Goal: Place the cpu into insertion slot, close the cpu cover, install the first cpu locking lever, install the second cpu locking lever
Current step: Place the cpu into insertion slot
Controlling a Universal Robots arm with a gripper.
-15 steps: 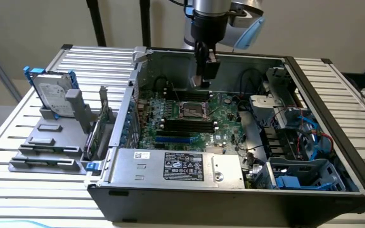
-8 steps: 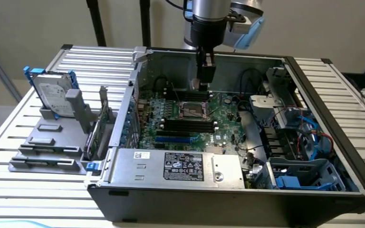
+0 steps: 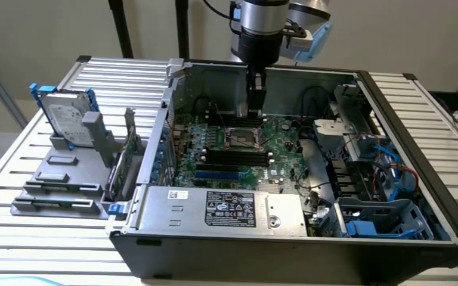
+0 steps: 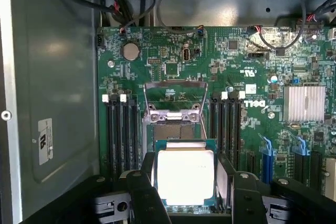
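Clamped on the cpu (image 4: 185, 176) with the hand (image 3: 254, 113) — fingers (image 4: 224, 176) set against two opposite edges of the green substrate, silvery lid facing up. Held in the air just above the insertion slot (image 4: 173, 131), not yet seated, no contact with the socket to be made out. Positioned, in the exterior view, over the middle of the motherboard (image 3: 285, 140), toward the far wall of the open computer case (image 3: 293, 256) on the slatted bench (image 3: 436, 113). Beside the slot, the cpu cover (image 4: 176, 83) tipped up and open, with black memory slots (image 4: 122, 135) flanking the socket on both sides. Judged light, thin and rigid, so little force needed to carry it — yet probably fragile: underside contacts and socket pins likely to suffer from any tilt or scrape. Smooth metal lid probably slippery, thin edges offering scant purchase. Best taken exactly as here, by the bare edges only, kept level, never by the flat faces.
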